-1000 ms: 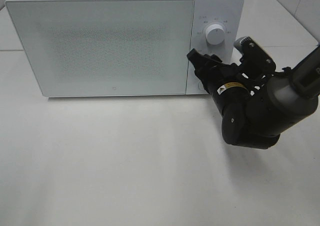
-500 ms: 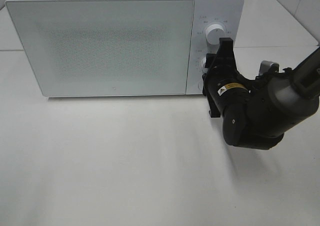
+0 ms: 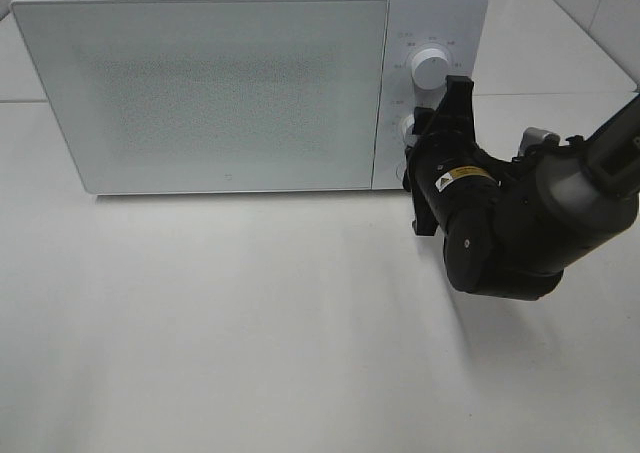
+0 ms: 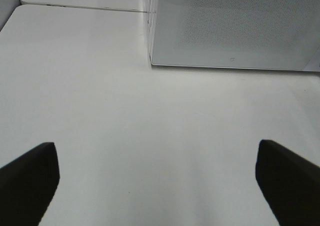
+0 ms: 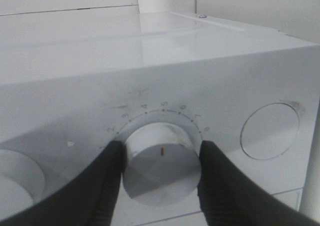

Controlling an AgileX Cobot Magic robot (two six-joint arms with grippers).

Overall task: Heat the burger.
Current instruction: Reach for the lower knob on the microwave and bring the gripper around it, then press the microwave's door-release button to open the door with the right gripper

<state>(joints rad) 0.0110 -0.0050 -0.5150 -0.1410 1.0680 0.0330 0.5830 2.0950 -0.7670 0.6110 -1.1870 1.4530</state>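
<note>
The burger is hidden from every view. The white microwave [image 3: 200, 88] stands at the back of the table with its door shut. My right gripper [image 3: 415, 133] reaches the control panel, its fingers [image 5: 107, 186] pressed on either side of the lower dial knob [image 5: 161, 161], which has a red mark and numbers around it. The upper knob [image 3: 430, 68] is free. My left gripper [image 4: 159, 186] hangs open over bare table with nothing between its fingers, facing the microwave [image 4: 235, 26]. It does not show in the exterior high view.
A round button outline [image 5: 270, 131] sits beside the gripped dial on the panel. The right arm's bulky black wrist [image 3: 500, 228] hangs over the table in front of the microwave's right end. The white tabletop [image 3: 250, 323] stretches in front.
The right gripper rolled at the wrist from lying across the panel to standing edgewise, and closed around the lower knob. Over the last half second it barely moved.
</note>
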